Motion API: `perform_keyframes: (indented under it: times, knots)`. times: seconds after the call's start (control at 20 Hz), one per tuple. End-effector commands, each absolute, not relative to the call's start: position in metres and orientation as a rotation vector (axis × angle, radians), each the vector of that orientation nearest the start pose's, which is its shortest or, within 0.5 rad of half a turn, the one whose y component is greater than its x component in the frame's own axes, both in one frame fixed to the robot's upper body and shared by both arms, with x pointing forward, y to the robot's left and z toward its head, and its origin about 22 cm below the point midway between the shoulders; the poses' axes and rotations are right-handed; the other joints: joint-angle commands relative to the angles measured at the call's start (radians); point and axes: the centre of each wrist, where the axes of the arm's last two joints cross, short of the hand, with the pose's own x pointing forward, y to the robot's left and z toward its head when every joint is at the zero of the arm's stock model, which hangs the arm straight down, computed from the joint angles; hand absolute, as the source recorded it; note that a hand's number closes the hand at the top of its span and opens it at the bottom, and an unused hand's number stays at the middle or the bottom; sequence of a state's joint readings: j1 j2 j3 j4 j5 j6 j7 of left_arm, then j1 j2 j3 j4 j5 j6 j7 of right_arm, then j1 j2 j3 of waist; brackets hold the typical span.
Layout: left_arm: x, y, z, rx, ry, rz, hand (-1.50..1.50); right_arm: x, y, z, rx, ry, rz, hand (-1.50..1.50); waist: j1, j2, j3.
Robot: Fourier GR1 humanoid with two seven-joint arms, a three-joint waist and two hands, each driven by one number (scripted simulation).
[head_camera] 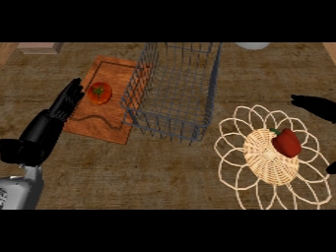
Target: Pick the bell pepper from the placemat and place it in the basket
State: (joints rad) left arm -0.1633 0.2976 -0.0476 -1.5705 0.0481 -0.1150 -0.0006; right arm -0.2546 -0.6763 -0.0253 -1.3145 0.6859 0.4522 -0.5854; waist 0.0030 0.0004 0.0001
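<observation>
The glossy red bell pepper [287, 142] (green stem at its top) is lying on the woven placemat [271, 156], right of the wire basket [174, 91]. The right hand [329, 112] is hovering open beside it; the left hand [66, 101] is resting open.

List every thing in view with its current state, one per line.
bell pepper: lying on the placemat, not held.
placemat: flat on the counter, right of the basket.
basket: upright, nothing in it.
tomato: on the cutting board.
left hand: open, beside the tomato.
right hand: open, by the placemat.
</observation>
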Motion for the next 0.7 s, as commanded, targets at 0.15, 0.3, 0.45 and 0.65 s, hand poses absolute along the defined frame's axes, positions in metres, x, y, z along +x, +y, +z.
perform_keyframes:
  times: [0.15,0.3,0.45,0.65]
  knots:
    - [0.274,0.265,0.059,0.014,-1.696,-0.389,0.00,0.313,-0.385,0.091,-0.341,-1.518,1.430,-1.50,0.002,0.000,0.000]
    - [0.289,0.276,0.057,0.060,-1.690,-0.368,0.00,0.308,-0.373,0.091,-0.336,-1.523,1.451,-1.50,-0.002,0.000,0.000]
    - [0.266,0.260,0.048,0.033,-1.685,-0.380,0.00,0.285,-0.379,0.067,-0.350,-1.480,1.482,-1.50,-0.003,-0.001,0.000]
    - [0.276,0.278,0.063,0.057,-1.681,-0.378,0.00,0.284,-0.374,0.081,-0.421,-1.458,1.505,-1.50,-0.004,-0.001,0.000]
